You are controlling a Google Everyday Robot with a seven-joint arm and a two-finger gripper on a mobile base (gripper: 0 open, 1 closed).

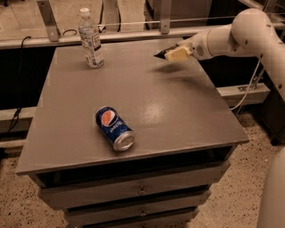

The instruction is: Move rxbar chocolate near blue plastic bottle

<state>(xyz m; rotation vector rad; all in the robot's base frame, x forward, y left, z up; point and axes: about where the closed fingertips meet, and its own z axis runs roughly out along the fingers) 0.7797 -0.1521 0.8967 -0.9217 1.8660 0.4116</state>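
Nearest the camera we see the front of a grey cabinet, with stacked drawers (pixel 133 190) under its flat table top (pixel 187 120). These lie well below and to the left of the gripper.

On the near part of the top, a blue Pepsi can (pixel 114 128) lies on its side with its silver end toward the front edge. It is well apart from the gripper, nearer the camera and to its left.

Further back, at the far right part of the top, we locate the gripper (pixel 171 54) on the end of the white arm (pixel 231 35), which reaches in from the right. Its pale fingers (pixel 179 53) are clamped on the rxbar chocolate (pixel 160 54). The dark end of the bar sticks out to the left of the fingertips. The bar is held clear of the surface, and a soft shadow lies on the top just below it.

At the far left corner stands the blue plastic bottle (pixel 91 40), upright, with its white cap (pixel 84 12) on. It is well to the left of the gripper, with bare table between them.

Behind the gripper and the bottle, a pale rail (pixel 133 34) runs along the back edge of the table.
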